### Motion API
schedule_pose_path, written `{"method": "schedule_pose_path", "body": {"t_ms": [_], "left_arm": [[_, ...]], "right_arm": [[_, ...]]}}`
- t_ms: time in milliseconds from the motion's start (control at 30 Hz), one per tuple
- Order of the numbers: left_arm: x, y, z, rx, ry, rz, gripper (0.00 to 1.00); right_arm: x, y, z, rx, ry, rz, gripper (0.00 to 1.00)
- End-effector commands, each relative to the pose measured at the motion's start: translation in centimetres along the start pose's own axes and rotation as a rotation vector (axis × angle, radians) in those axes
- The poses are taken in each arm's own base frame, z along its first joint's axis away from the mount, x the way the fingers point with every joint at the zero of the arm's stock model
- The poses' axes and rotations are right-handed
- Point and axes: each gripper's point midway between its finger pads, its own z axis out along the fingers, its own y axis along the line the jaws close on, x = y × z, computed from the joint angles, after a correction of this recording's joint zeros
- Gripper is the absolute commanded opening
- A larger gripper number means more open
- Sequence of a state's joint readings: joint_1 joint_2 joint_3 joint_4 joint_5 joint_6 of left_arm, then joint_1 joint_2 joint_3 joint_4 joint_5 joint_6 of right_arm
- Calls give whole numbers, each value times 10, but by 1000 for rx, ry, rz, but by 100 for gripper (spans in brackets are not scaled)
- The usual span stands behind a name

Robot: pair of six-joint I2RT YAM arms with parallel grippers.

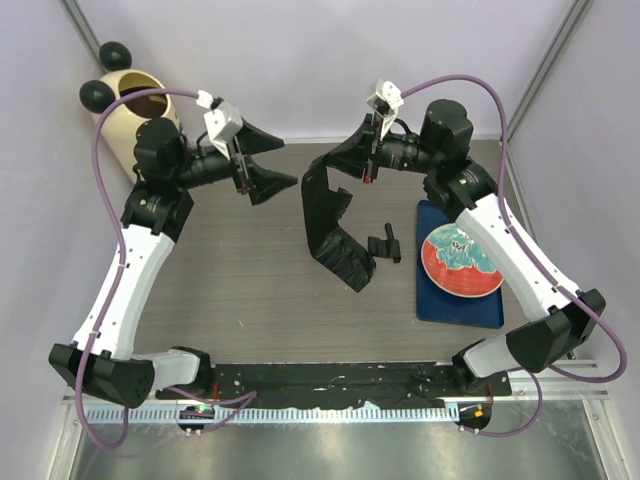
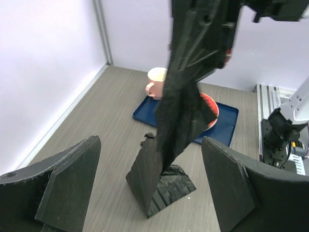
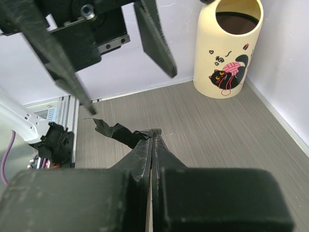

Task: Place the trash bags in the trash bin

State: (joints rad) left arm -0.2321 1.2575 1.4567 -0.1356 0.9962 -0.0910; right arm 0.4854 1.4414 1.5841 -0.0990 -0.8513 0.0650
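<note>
The trash bags hang as one long black strip over the middle of the table, the top end clamped in the right tool, whose jaws are pressed together on the plastic, and the pleated bottom end resting folded on the table. The trash bin stands upright in the far left corner behind the left arm, its mouth open upward and well apart from the strip. The left tool is level with the hanging part, jaws wide apart and holding nothing, aimed at the strip from the bin's side. To the right lie a blue tray carrying a red plate and a pink cup, with a small black piece just beside the tray. The plastic looks thin, glossy and light, so it will probably flop, drape and slip; a firm pinch across the bunched middle, below the right tool, seems the safest hold for steering it to the bin.
</note>
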Motion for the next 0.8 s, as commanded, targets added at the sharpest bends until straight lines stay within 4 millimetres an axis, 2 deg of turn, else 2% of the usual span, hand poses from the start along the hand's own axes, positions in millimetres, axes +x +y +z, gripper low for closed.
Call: {"method": "schedule_pose_path", "body": {"t_ms": [0, 200, 333, 433, 467, 633, 667, 767], "left_arm": [[-18, -36, 5, 100, -31, 232, 90], [-12, -43, 15, 106, -26, 303, 85], [-6, -44, 21, 103, -11, 300, 72], [-5, -43, 24, 81, -9, 314, 59], [-4, -43, 25, 82, -6, 310, 50], [-3, -44, 26, 69, -5, 316, 33], [-3, -45, 25, 75, -5, 315, 21], [0, -60, 20, 135, -13, 333, 5]], "right_arm": [[-13, 7, -1, -6, -29, -55, 1], [-12, 7, 4, -14, -30, -46, 1], [-13, 8, 7, -16, -31, -43, 1], [-11, 9, 9, -17, -29, -40, 1], [-11, 9, 9, -14, -29, -34, 1], [-11, 9, 11, -11, -31, -30, 1], [-13, 8, 11, -7, -33, -30, 1], [-12, 2, 13, 19, -33, -22, 1]]}}
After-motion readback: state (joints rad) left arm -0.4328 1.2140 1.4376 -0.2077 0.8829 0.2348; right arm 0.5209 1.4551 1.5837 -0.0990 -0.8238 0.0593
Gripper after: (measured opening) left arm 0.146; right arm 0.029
